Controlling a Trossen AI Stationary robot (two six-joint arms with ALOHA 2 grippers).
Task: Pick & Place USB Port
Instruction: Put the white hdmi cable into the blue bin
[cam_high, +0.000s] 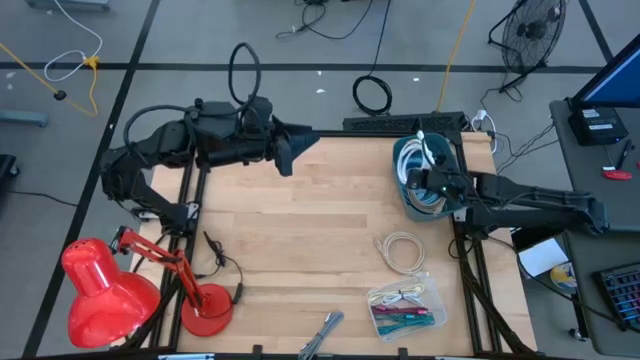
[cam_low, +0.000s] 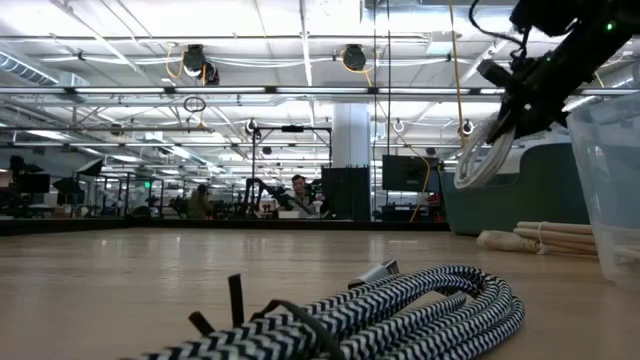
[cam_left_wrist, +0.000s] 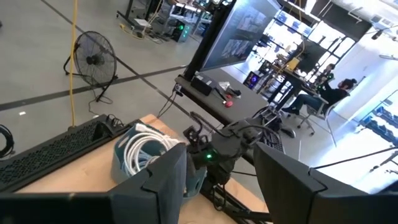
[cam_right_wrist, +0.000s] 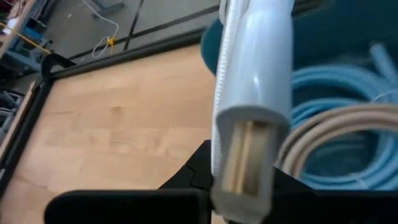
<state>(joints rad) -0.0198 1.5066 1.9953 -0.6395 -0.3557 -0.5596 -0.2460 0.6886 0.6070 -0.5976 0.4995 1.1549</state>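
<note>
A white USB cable (cam_low: 484, 152) hangs as a coil from my right gripper (cam_low: 522, 92), which is shut on it above the teal bin (cam_high: 405, 200) at the table's far right. In the right wrist view its white plug (cam_right_wrist: 252, 106) fills the middle, metal end toward the camera. Light blue cables (cam_right_wrist: 348, 93) lie in the bin. My left gripper (cam_high: 290, 152) is raised over the table's far edge, left of centre. It is open and touches nothing. My right gripper holds the white USB cable at its plug end (cam_right_wrist: 231, 186), which stands up between the dark fingers (cam_right_wrist: 186, 180). The fingers themselves hide the place of contact. The coil (cam_low: 470, 172) hangs slack below the gripper, clear of the table.
A beige cable coil (cam_high: 403, 250) and a clear container of cables (cam_high: 405, 305) lie near the right front. A black-and-white braided cable (cam_low: 400, 310) lies at the front edge. A red desk lamp (cam_high: 105, 290) stands front left. Bare wood (cam_high: 290, 230) spans the middle.
</note>
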